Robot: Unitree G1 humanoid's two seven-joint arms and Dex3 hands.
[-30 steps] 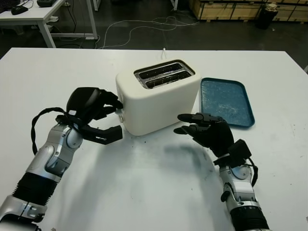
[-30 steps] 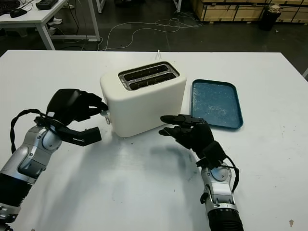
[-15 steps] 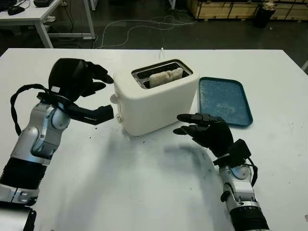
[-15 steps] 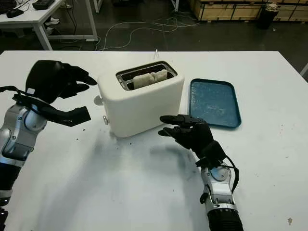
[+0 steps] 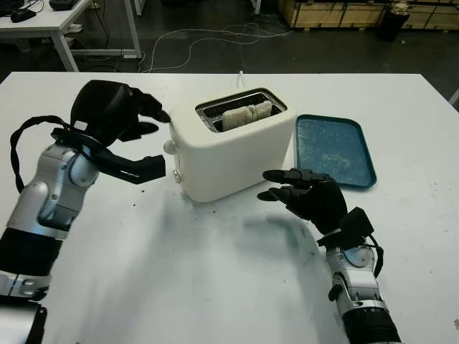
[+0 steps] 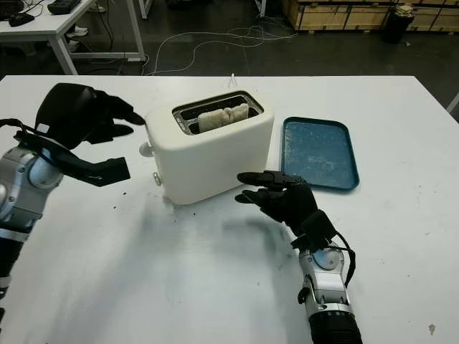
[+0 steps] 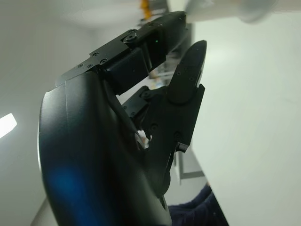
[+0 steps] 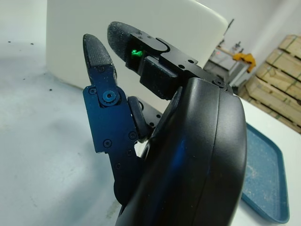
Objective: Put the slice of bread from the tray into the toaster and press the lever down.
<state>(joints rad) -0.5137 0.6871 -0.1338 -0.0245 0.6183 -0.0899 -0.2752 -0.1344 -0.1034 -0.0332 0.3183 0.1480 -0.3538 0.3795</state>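
A cream toaster [image 5: 233,154] stands mid-table with a slice of bread [image 5: 245,115] standing up out of its front slot. Its lever knob [image 5: 169,147] sits high on the left end face. My left hand [image 5: 133,136] is open, raised just left of that end and clear of the knob. My right hand [image 5: 297,190] is open, held above the table right in front of the toaster's right front corner; the toaster wall [image 8: 117,42] fills the space behind its fingers [image 8: 101,61]. The blue tray [image 5: 336,150] to the right holds only crumbs.
A white cable [image 5: 215,39] runs off the table's back edge behind the toaster. Dark crumbs [image 5: 208,209] dot the table by the toaster's base. Beyond the table are a desk [image 5: 50,21] and wooden crates [image 5: 337,11].
One second ago my left hand was low at the lever and the slots looked empty. The hand has since lifted away up and left, the lever knob is high, and the bread stands up out of the slot.
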